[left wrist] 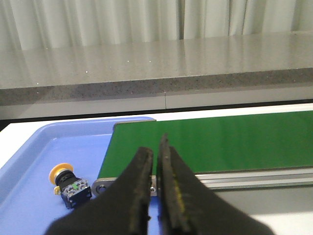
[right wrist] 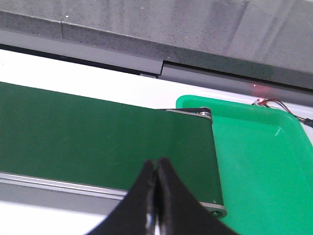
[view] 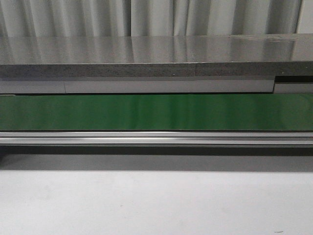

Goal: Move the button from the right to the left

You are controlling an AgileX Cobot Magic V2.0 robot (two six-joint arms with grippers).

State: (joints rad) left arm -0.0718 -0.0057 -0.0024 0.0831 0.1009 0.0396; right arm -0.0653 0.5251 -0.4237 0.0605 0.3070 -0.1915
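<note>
The button [left wrist: 69,184], with an orange-yellow cap and a black block, lies on its side in the blue tray [left wrist: 34,147] at the left end of the green belt [left wrist: 210,142]. My left gripper [left wrist: 155,149] is shut and empty, above the belt's near rail, to the right of the button. My right gripper [right wrist: 155,164] is shut and empty over the right end of the belt [right wrist: 98,132], beside the green tray [right wrist: 259,161]. Neither gripper shows in the front view.
The belt [view: 156,111] runs across the front view with an aluminium rail [view: 156,138] before it and a grey stone counter [view: 156,58] behind. The green tray holds nothing that I can see. Red wires [right wrist: 274,103] lie at its far edge.
</note>
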